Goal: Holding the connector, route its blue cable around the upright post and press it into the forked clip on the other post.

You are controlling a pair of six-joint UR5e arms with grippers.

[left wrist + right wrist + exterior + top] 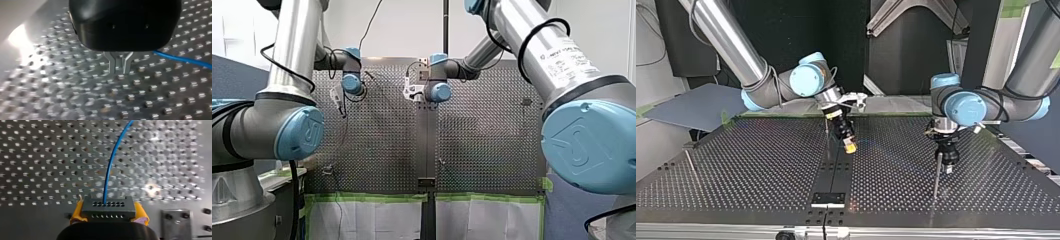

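Connector pinched between the yellow pads of my right gripper, blue cable running ahead from it

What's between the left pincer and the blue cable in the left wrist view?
Only bare perforated table. The left wrist view shows the blue cable running off to one side of the left pincer, with nothing else in the gap.
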